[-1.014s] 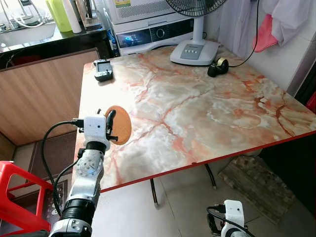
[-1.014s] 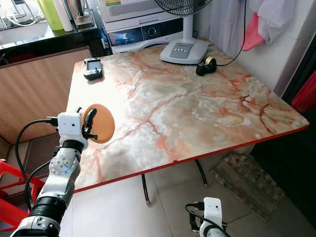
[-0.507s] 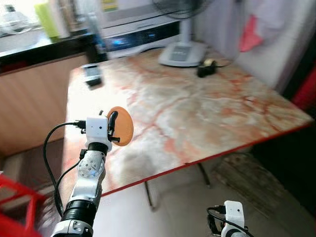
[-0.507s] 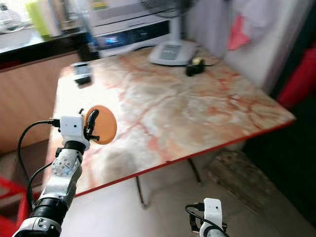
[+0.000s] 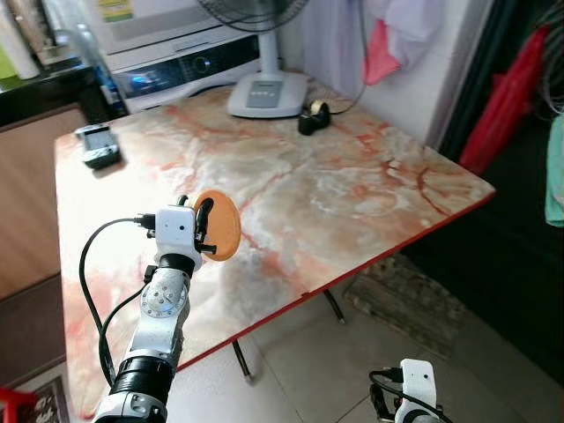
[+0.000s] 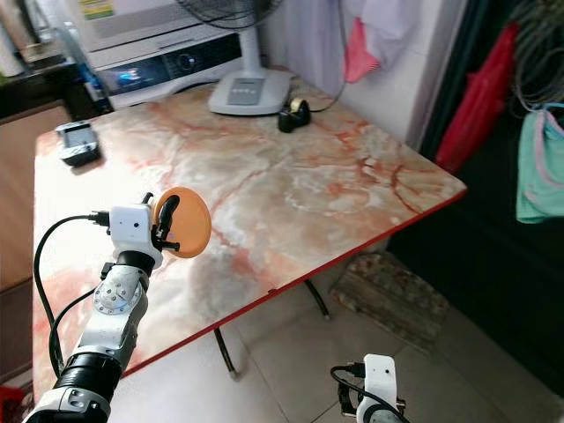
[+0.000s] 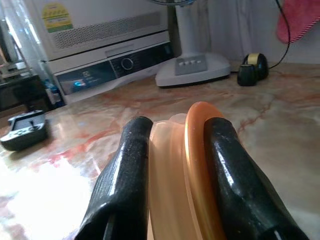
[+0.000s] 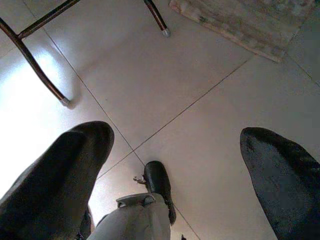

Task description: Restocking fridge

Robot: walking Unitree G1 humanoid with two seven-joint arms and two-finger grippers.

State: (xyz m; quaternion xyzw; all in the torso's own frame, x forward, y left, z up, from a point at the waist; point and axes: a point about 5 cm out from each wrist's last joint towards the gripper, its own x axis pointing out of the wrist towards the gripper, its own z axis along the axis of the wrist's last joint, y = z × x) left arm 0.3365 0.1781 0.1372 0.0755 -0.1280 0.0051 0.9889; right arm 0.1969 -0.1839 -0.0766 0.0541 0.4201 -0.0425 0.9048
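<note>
Between the two black fingers [image 7: 127,185] of the left gripper [image 5: 205,231] sits an orange lid [image 7: 197,165], a flat round disc held on edge, with a paler translucent piece pressed against it on one side. The jaws pinch this disc from both faces; the fingers touch it directly. The gripper is raised above the near part of the marble-patterned table [image 5: 335,189], with the disc standing upright over the tabletop rather than resting on it.

Well above the floor, the right gripper [image 8: 170,165] hangs idle with its jaws spread wide apart and nothing between them. Beneath it lies pale tiled floor [image 8: 165,85], with the thin metal table legs [image 8: 35,65] and a worn mat [image 8: 250,22] just beyond.

Beyond the left jaws, well apart from the disc, a dark game controller [image 5: 99,145] lies near the table's far edge on the robot's left. Farther still, the white base of a fan [image 5: 267,94] stands at the back of the table, and a tape dispenser [image 5: 314,118] sits just beside it, with a black cable running away from that spot. Behind the table stands a white appliance [image 7: 107,47] with a dark control panel. A pink cloth [image 5: 381,51] hangs on the wall past the fan.
</note>
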